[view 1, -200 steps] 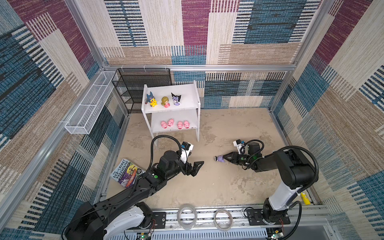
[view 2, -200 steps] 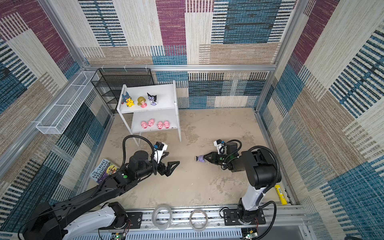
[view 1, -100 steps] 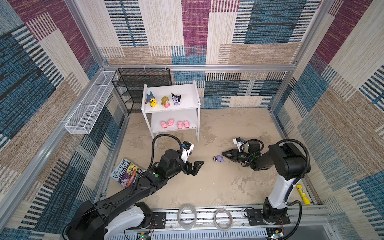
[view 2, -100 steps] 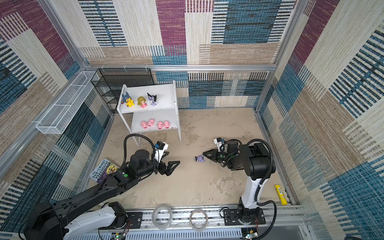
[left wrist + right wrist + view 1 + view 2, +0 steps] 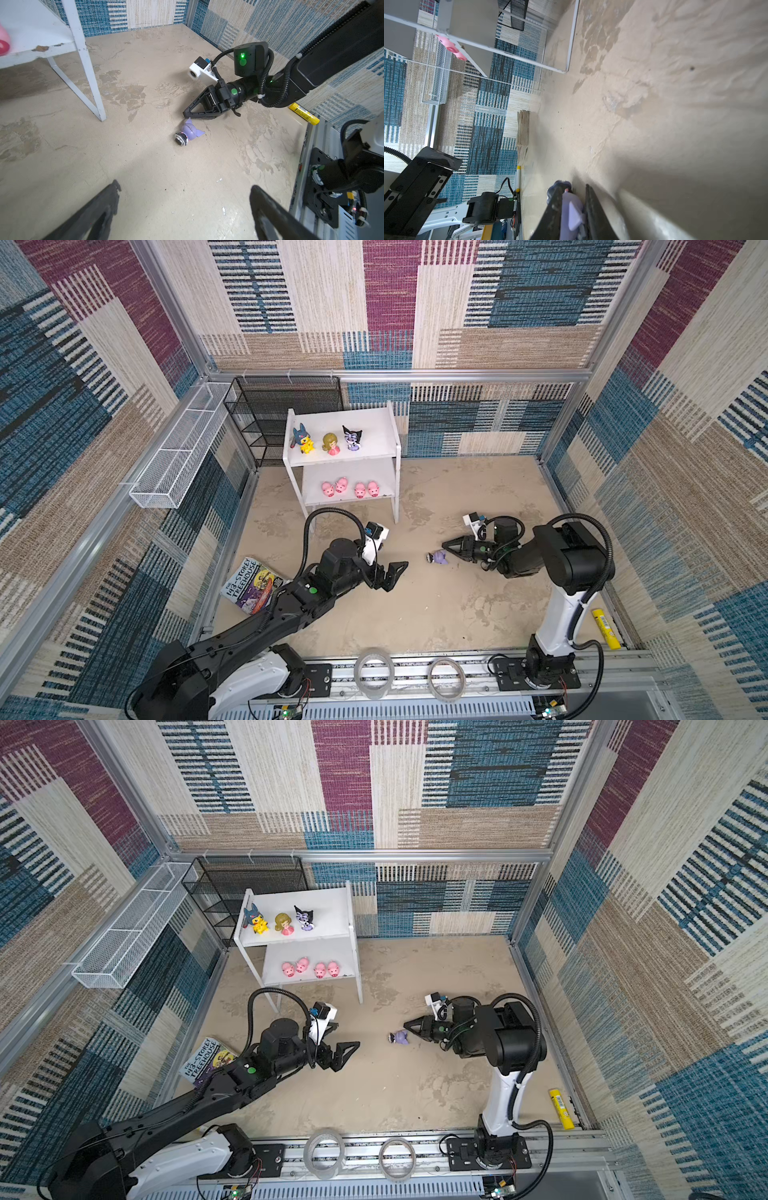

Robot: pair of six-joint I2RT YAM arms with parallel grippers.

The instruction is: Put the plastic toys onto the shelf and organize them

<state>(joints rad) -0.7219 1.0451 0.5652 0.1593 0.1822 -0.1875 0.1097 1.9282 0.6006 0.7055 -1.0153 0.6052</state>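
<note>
At the table's [image 5: 436,614] middle, my right pincer [image 5: 184,113] closes beside the fallen purple toy [image 5: 188,133]; my left pincer [image 5: 395,576] gapes wide.

Quick layout, all measured off shelf [image 5: 374,427]. Top board carried hooded figure [image 5: 302,439] at left, doll [image 5: 331,443] in middle, eared figure [image 5: 352,438] at right. Lower board held four pigs [image 5: 341,485] in a row. Mesh rack [image 5: 266,414] stood just behind-left of shelf, wire basket [image 5: 178,456] further left on wall. Book [image 5: 251,585] lay on floor front-left. Left gripper [image 5: 392,558] hung straight in front. Toppled figure [image 5: 437,558] lay on floor front-right, right gripper [image 5: 445,547] near it from further right. Tube [image 5: 606,628] lay way off front-right.
</note>
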